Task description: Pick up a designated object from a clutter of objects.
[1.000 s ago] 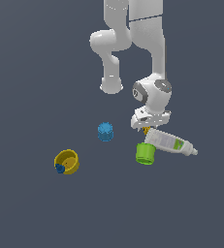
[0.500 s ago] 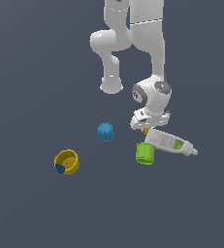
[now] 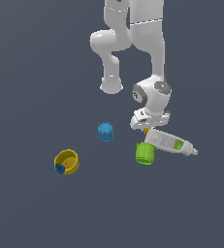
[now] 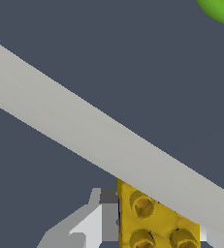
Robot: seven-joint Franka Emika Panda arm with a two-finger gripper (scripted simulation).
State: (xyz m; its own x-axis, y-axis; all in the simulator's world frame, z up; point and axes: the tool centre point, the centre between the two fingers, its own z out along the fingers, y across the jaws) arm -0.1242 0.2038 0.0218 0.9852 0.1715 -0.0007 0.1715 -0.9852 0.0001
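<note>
The designated object [image 4: 154, 220] is a small mustard-gold piece with round studs. In the wrist view it fills the gap between my fingers, and a finger [image 4: 101, 220] presses against its side. In the exterior view only a sliver of the gold piece [image 3: 146, 131] shows under the hand. My gripper [image 3: 147, 128] is low over the floor and shut on it. The white labelled bottle [image 3: 169, 142] lies right beside it, crossing the wrist view as a pale band [image 4: 108, 140]. The lime-green cup [image 3: 145, 153] stands just in front.
A small blue cup [image 3: 105, 131] stands toward the exterior view's left of the gripper. A yellow cup with a blue bit [image 3: 67, 162] lies further to the exterior view's left. The green cup's edge [image 4: 220, 9] shows in the wrist view.
</note>
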